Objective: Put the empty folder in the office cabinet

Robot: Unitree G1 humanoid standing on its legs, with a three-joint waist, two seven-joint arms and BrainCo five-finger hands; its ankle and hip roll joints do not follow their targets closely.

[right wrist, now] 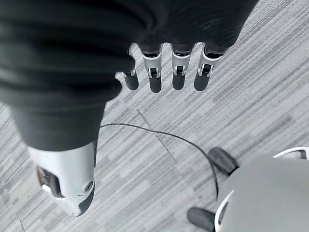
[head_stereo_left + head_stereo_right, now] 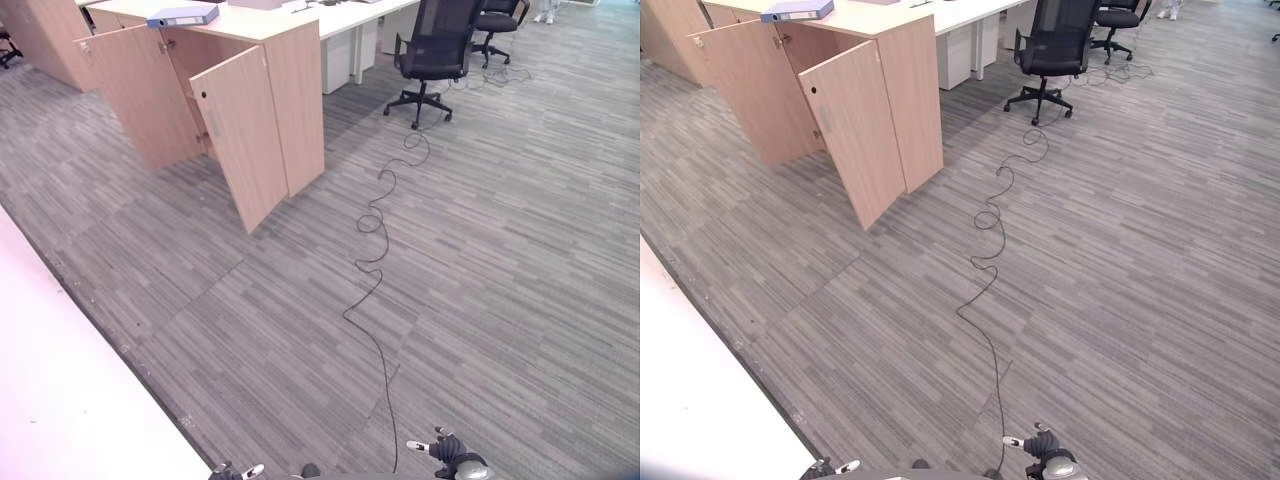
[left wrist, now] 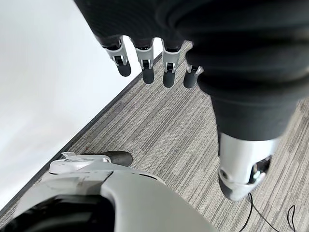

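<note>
A blue folder (image 2: 183, 16) lies flat on the top of a light wooden office cabinet (image 2: 290, 100) in the upper left of the frame. Both cabinet doors (image 2: 245, 135) stand open, swung out toward the camera. The inside of the cabinet is mostly hidden behind the doors.

Grey striped carpet floor (image 2: 480, 260) fills most of the scene. A black office chair (image 2: 435, 50) stands at upper centre, beside a white tabletop (image 2: 345, 15) that runs behind the cabinet. A white wall (image 2: 60, 400) crosses the lower left corner.

The left robot hand (image 3: 145, 58) hangs low at the bottom edge, fingers straight and relaxed, holding nothing. The right robot hand (image 1: 164, 67) hangs at the bottom right, fingers likewise straight and empty. Both robot hands are well apart from the folder and cabinet.
</note>
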